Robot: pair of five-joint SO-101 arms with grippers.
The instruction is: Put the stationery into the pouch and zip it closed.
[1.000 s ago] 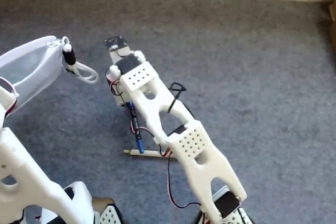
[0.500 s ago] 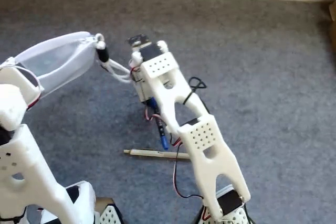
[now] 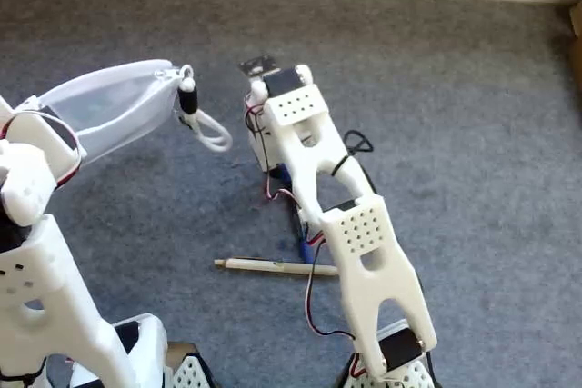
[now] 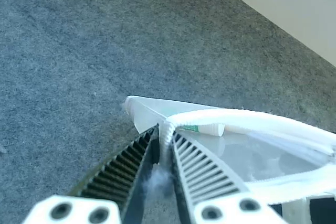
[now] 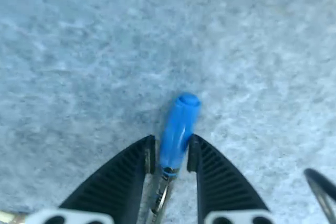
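At centre, right gripper (image 5: 170, 144) is open around blue pen (image 5: 179, 119); far left, left gripper (image 4: 164, 134) pinches pouch (image 3: 109, 111) rim, mouth open. Step: loading pen. Next, likely: grip it and carry it left into mouth.

So the pouch (image 3: 109, 111) is sitting off to the left, with the left tool (image 4: 164, 135) pinching its edge and a small tube (image 4: 205, 128) lying inside. Its strap loop (image 3: 211, 132) is dangling off the right end, between pouch and right arm (image 3: 309, 156). The right tool (image 5: 170, 150) has its fingers open around the pen (image 5: 178, 121) right of that, and a pencil (image 3: 264, 265) is lying on the carpet (image 3: 473, 134) in front, crossing under that arm.
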